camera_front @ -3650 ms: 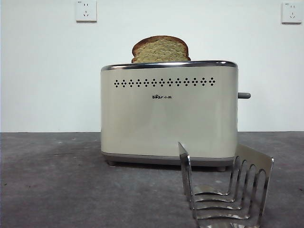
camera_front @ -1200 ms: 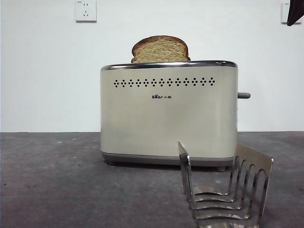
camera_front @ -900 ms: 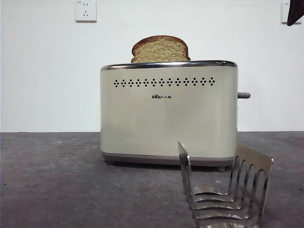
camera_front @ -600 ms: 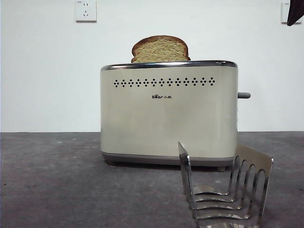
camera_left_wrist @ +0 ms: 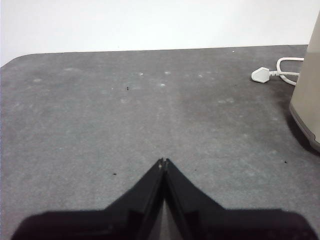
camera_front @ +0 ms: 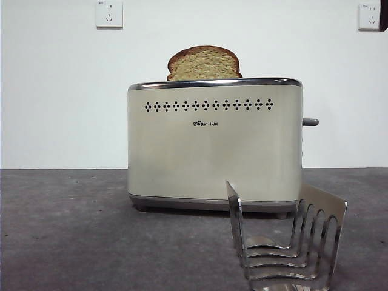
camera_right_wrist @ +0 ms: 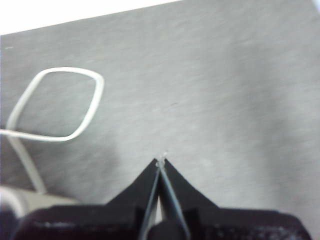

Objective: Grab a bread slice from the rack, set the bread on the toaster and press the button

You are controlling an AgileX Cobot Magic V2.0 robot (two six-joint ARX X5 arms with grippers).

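Risk: lever press could miss. Small grey lever [camera_front: 310, 122] on side of boxy cream toaster [camera_front: 214, 145] was slim, claw tip could slip off; hard push might shove toaster on grey desk [camera_front: 73, 230]. Tan speckled bread slice [camera_front: 204, 63] sat upright in toaster slot, top half showing. Shiny steel wire rack [camera_front: 285, 242] held no bread. Left claw [camera_left_wrist: 163, 162] pressed together, toaster just beside it. Right claw [camera_right_wrist: 160, 162] pressed together above desk near white cable loop [camera_right_wrist: 55, 105], bread out of its view.

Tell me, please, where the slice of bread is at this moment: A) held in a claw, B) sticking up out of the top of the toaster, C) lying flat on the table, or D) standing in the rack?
B: the slice of bread rises above the chrome rim of the toaster, while the rack holds no bread.
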